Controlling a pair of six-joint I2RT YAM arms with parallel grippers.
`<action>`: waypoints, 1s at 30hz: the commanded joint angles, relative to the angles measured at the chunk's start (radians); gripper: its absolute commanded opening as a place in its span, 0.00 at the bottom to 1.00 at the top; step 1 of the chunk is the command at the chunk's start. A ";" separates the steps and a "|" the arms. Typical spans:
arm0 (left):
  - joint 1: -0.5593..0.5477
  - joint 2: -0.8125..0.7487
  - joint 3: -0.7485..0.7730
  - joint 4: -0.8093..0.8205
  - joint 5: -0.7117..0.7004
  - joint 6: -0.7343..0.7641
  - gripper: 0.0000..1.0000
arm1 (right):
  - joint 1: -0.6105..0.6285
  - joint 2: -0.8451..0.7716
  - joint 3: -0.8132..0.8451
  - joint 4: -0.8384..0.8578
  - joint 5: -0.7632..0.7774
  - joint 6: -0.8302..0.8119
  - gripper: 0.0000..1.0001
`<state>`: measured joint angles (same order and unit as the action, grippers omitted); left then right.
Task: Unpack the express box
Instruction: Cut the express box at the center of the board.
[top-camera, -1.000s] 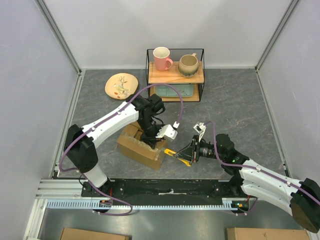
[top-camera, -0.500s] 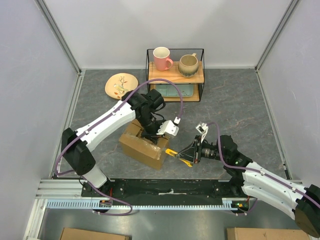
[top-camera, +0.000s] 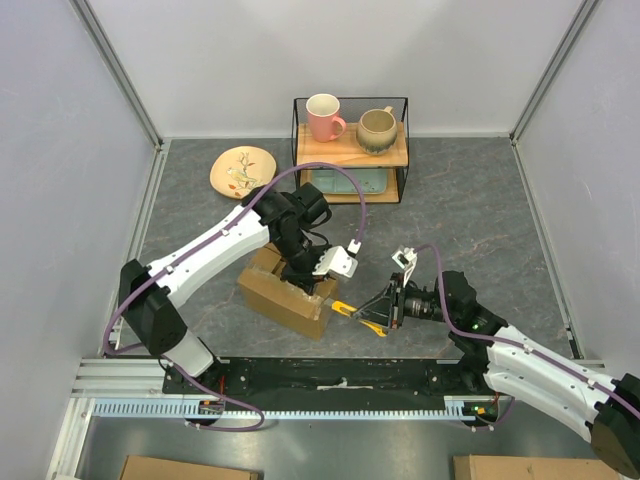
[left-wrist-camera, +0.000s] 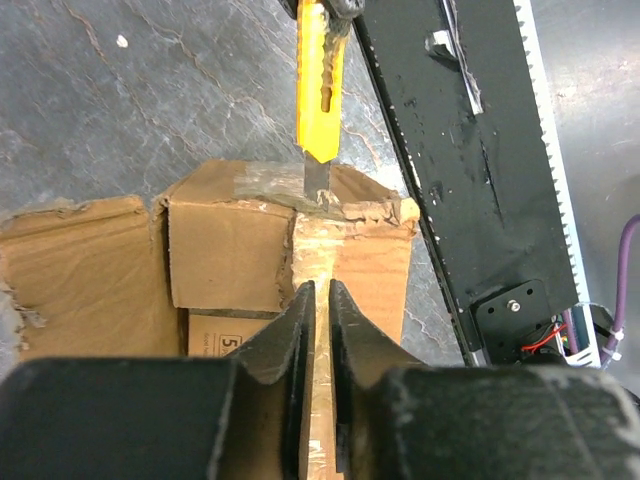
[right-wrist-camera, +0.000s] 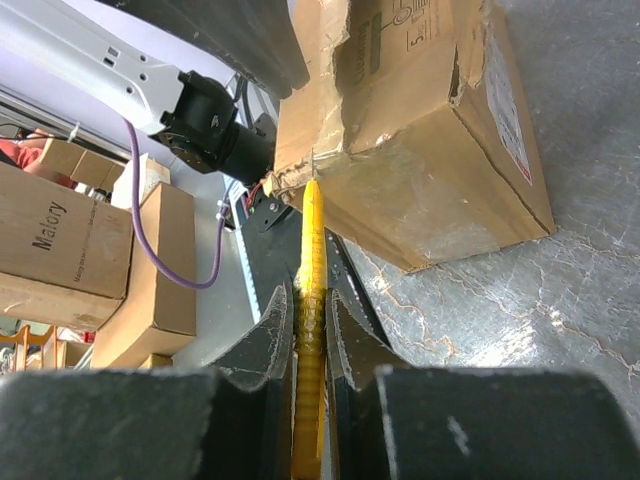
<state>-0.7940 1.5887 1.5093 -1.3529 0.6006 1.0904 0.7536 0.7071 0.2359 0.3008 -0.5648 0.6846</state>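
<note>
The express box (top-camera: 283, 292) lies near the front of the table, a brown carton with a taped seam (left-wrist-camera: 322, 240) and one flap (left-wrist-camera: 225, 240) lifted, showing a smaller packet inside. My left gripper (top-camera: 305, 274) sits on top of the box. Its jaws (left-wrist-camera: 318, 288) are closed to a thin slit over the taped seam, with nothing clearly held between them. My right gripper (top-camera: 374, 312) is shut on a yellow utility knife (top-camera: 345, 307). The knife (right-wrist-camera: 311, 250) points at the box (right-wrist-camera: 430, 170), and its blade (left-wrist-camera: 317, 178) touches the tape at the box's near end.
A patterned plate (top-camera: 243, 171) lies at the back left. A wire rack (top-camera: 402, 150) behind holds a pink mug (top-camera: 324, 117), a beige mug (top-camera: 377, 128) and a teal tray (top-camera: 350, 182) below. The black base rail (top-camera: 340, 375) runs just past the box. Cardboard boxes (right-wrist-camera: 60, 250) stand off the table.
The left arm's elbow has barely moved while its gripper stays on the box. The right gripper has barely moved, with the knife tip still at the box's near end.
</note>
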 joint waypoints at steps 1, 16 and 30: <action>-0.005 0.004 -0.009 -0.184 0.019 0.035 0.19 | 0.003 -0.011 0.006 -0.006 -0.018 0.001 0.00; -0.005 0.077 -0.011 -0.166 0.011 0.083 0.33 | 0.003 0.046 -0.012 0.052 -0.027 0.000 0.00; -0.005 0.114 -0.038 -0.164 0.057 0.109 0.26 | 0.003 0.068 -0.026 0.124 0.003 0.024 0.00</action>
<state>-0.7944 1.6821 1.4776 -1.3533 0.6056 1.1507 0.7536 0.7746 0.2142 0.3511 -0.5709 0.6975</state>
